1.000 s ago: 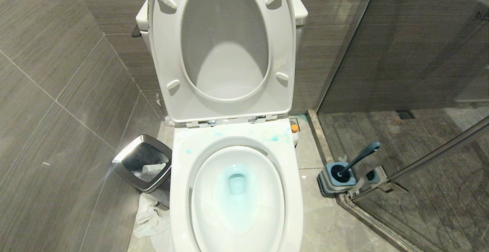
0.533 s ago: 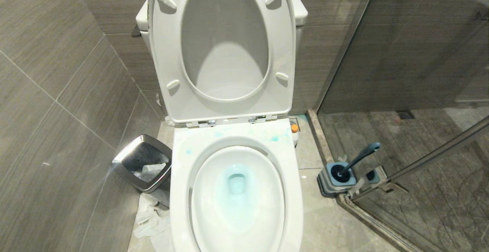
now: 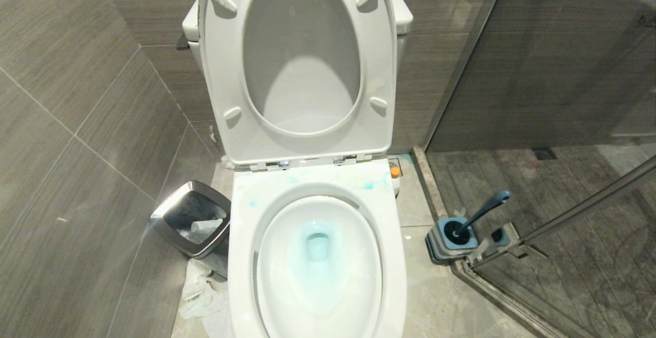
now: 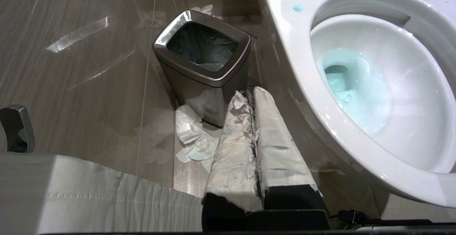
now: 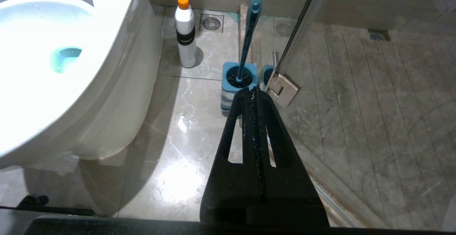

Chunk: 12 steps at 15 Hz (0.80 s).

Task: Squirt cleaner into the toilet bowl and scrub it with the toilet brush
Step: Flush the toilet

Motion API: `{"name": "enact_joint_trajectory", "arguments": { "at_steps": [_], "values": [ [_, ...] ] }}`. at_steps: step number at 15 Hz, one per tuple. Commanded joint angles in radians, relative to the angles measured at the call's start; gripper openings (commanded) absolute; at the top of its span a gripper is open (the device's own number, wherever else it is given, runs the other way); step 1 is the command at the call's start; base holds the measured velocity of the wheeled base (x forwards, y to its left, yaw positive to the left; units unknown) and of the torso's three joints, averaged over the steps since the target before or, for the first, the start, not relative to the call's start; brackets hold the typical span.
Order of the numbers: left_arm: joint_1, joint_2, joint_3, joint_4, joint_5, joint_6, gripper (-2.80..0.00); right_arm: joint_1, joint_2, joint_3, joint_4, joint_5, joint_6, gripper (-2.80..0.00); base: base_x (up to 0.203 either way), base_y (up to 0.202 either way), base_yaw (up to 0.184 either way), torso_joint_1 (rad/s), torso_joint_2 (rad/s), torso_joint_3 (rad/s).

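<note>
1. Right wrist view: right gripper (image 5: pixel 253 89) has its two black fingers (image 5: pixel 274 135) pressed together with nothing between them; it hangs over the floor on the bowl's right side, its tip pointing at the brush holder.
2. Left gripper (image 4: pixel 249 94), fingers wrapped in white material, is likewise closed and empty, low on the bowl's left side, near the bin (image 4: pixel 203 55).
3. Toilet brush (image 5: pixel 247 32) stands in its square holder, right of the toilet bowl (image 3: pixel 241 256), against the glass door hinge (image 5: pixel 283 90). Cleaner (image 5: pixel 185 32) stands upright behind it, close to the bowl's right flank.
4. Bowl water is tinted blue and blue smears mark the rim; judged: cleaner is already in, scrubbing remains.
5. Risks: closed fingers would push the slim handle aside, tipping the holder; the glass panel (image 3: pixel 564 71) beside it could be struck; a wide sweep could topple the bottle.
6. Glossy tiled floor (image 5: pixel 178 149) looks slippery; crumpled paper (image 4: pixel 194 139) lies left of the bowl; grey tiled walls close in.
</note>
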Motion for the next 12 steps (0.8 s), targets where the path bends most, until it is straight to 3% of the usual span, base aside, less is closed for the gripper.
{"name": "enact_joint_trajectory", "arguments": {
  "at_steps": [1,7,12],
  "values": [
    [0.001,0.001,0.0,0.0,0.0,0.0,-2.8,0.0,0.003,0.002,0.0,-0.002,0.009,-2.8,0.0,0.0,0.0,0.0,0.0,0.0],
    [0.001,0.002,-0.041,0.008,-0.011,0.047,-2.8,0.0,0.003,0.002,-0.001,-0.001,0.017,-2.8,0.0,0.0,0.0,0.0,0.0,0.0],
    [0.0,0.252,-0.353,0.049,-0.061,0.105,-2.8,0.0,0.003,0.002,-0.001,-0.001,0.017,-2.8,0.0,0.0,0.0,0.0,0.0,0.0]
  ]
}}
